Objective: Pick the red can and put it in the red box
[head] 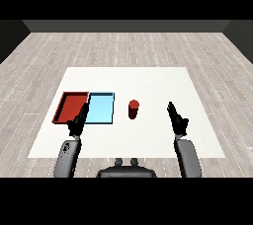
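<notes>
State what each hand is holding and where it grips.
Nothing is held. The left hand and right hand are open; the red can stands alone on the table.

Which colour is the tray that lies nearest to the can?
Light blue; the tray beside the can shows best in the head view.

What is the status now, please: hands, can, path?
Both hands open, empty. Red can upright, outside red tray. Light blue tray lies between.

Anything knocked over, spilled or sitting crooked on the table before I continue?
Nothing stands out. The red can stands upright on the table, right of the light blue tray, which lies square beside the red tray.
</notes>
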`<state>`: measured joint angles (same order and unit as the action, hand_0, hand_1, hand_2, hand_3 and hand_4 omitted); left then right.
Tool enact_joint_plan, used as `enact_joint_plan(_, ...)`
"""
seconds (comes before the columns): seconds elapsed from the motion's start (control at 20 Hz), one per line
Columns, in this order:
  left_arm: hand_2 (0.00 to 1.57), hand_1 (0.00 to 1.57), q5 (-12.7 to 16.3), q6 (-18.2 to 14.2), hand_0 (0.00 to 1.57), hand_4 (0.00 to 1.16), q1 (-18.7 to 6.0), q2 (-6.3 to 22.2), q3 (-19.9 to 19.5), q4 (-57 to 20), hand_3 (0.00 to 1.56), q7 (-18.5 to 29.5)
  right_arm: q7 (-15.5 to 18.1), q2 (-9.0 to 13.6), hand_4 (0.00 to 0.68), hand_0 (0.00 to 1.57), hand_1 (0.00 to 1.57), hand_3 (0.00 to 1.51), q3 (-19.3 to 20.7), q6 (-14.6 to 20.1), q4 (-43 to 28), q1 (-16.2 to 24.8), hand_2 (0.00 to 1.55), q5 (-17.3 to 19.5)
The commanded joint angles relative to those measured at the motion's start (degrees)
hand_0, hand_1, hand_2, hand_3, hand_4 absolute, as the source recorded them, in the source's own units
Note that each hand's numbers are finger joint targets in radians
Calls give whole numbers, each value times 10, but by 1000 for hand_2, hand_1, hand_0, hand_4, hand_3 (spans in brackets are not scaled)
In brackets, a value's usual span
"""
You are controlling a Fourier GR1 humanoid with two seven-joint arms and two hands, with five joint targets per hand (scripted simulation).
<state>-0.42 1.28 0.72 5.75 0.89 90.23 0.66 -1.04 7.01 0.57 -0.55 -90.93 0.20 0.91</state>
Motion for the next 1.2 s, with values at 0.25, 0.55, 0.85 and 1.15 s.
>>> enact_joint_plan(0.25, 0, 0, 3, -1, 0, 0, -47, -9, -19, -2, 0, -29, -5, 4, 0, 0, 0, 0, 46, -31, -25, 2, 0, -46)
enact_joint_plan(0.55, 0, 0, 37, 28, 0, 0, -24, -33, -37, 9, 0, 230, 190, -4, 0, 0, 0, 0, 52, -99, -17, 9, 0, -89)
enact_joint_plan(0.85, 0, 0, 62, 50, 0, 0, -23, -15, -63, 3, 0, 244, 214, 16, 0, 0, 0, 0, 82, -118, 33, -25, 0, -96)
enact_joint_plan(1.15, 0, 0, 48, 54, 0, 0, 1, -25, -45, -6, 0, 268, 250, 1, 0, 0, 0, 0, 77, -111, 77, -24, 0, -71)
